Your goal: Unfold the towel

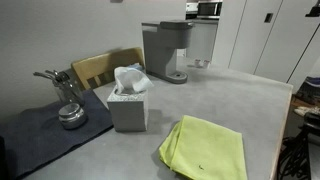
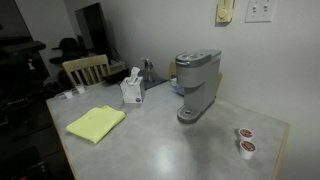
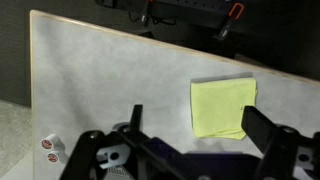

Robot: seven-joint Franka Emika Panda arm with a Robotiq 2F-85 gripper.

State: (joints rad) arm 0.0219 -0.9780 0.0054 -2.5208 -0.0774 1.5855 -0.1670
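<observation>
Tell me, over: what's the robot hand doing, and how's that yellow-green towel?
Both fingers open, empty, above the table. The towel folded, flat, not gripped. Grey tissue box stands apart; nothing on the towel.

Grey table: folded towel, coffee maker, dark mat, pods.

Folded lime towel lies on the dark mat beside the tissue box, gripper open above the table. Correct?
No. The towel lies on the bare grey table, not the dark mat; an exterior view shows it. It is folded, beside the tissue box, with the gripper open above the table.
</observation>
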